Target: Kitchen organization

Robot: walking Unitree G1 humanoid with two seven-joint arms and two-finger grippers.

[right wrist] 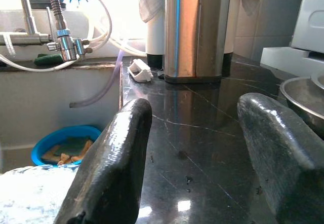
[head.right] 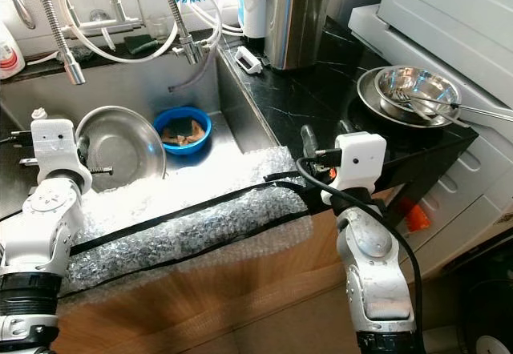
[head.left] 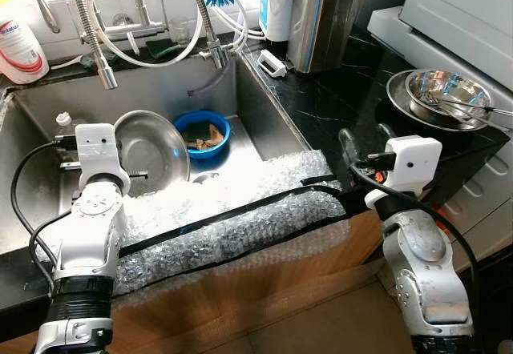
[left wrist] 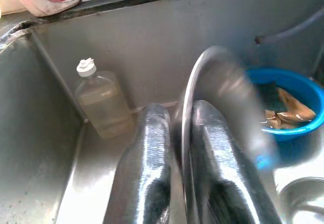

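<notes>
Left jaws [left wrist: 179, 148] are slightly open around the steel plate's rim; right jaws [right wrist: 202, 148] gape wide, holding nothing.
Plate stands on edge in the sink [head.left: 264, 122], just beside a blue bowl [head.left: 202, 134]. Right jaws hover over the black counter [head.left: 337, 102], near stacked steel bowls [head.left: 445, 98]. Bottle [left wrist: 101, 102] in sink corner.

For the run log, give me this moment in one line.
left gripper: slightly open around steel plate's rim | place: sink | right gripper: open, over counter
</notes>
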